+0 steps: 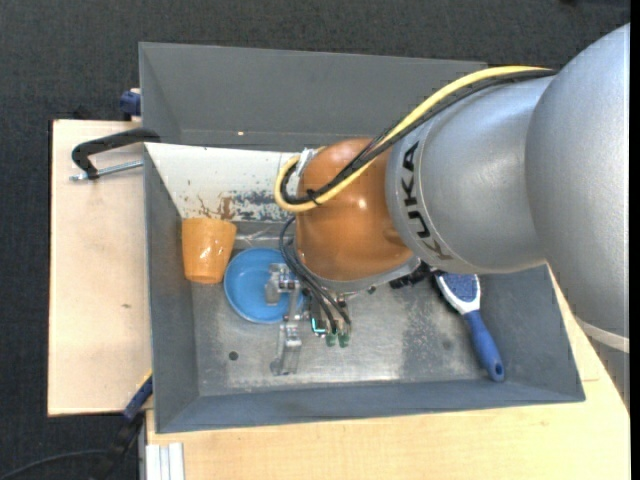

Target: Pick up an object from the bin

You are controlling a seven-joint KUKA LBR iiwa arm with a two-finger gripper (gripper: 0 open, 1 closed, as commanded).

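We are seeing the tool [288,348] hanging at the round blue plastic bowl [250,286]'s rim (orange plastic cup [205,250] lying alongside), likely seeking that edge; open or closed, we cannot tell.

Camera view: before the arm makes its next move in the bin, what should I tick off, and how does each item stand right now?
1. Gripper is inside the bin, near its middle: ok.
2. Nearest thing is known, the blue round dish at the gripper's side toward the view's left: ok.
3. Gripper centred over that dish: not ok, it sits at the dish's right edge.
4. Something is held: cannot tell.
5. Orange cup by the left wall stands apart from the gripper: ok.
6. Blue-handled brush at the view's right lies apart from the gripper: ok.
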